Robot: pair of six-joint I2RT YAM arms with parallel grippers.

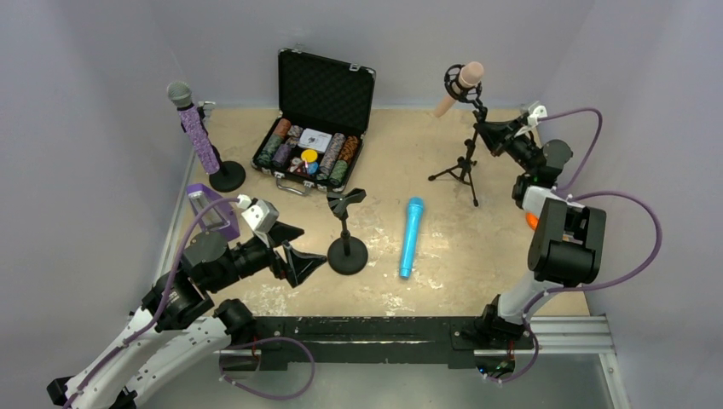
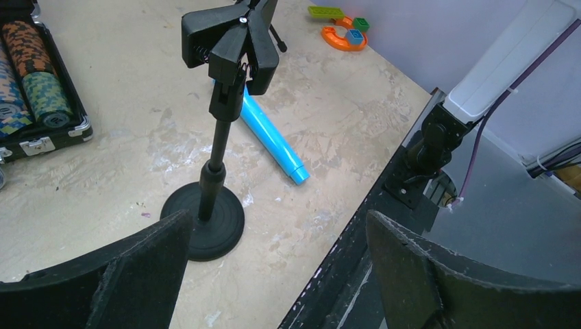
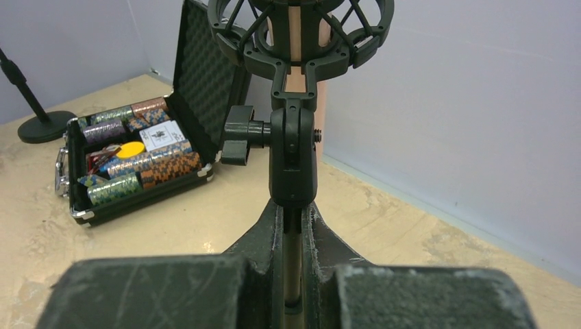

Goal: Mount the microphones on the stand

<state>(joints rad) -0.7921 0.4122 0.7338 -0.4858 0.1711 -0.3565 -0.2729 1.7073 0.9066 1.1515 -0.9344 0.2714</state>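
Note:
A glittery purple microphone [image 1: 198, 128] stands clipped in a round-base stand at the far left. The pale pink microphone [image 1: 461, 83] sits in the shock mount of a tripod stand [image 1: 465, 166] at the back right. My right gripper [image 1: 486, 128] is shut on that stand's thin pole just under the mount [image 3: 293, 212]. The blue microphone [image 1: 412, 236] lies flat on the table. Left of it is a round-base stand [image 1: 347, 230] whose clip [image 2: 229, 41] holds nothing. My left gripper [image 1: 303, 258] hangs open beside that stand, up at clip height, nothing between its fingers [image 2: 137, 274].
An open black case of poker chips [image 1: 311, 128] sits at the back centre. A clear purple box [image 1: 213, 209] stands at the left edge. Small toys [image 2: 346, 34] lie by the right arm. The black front rail [image 1: 384, 328] runs along the table's near edge.

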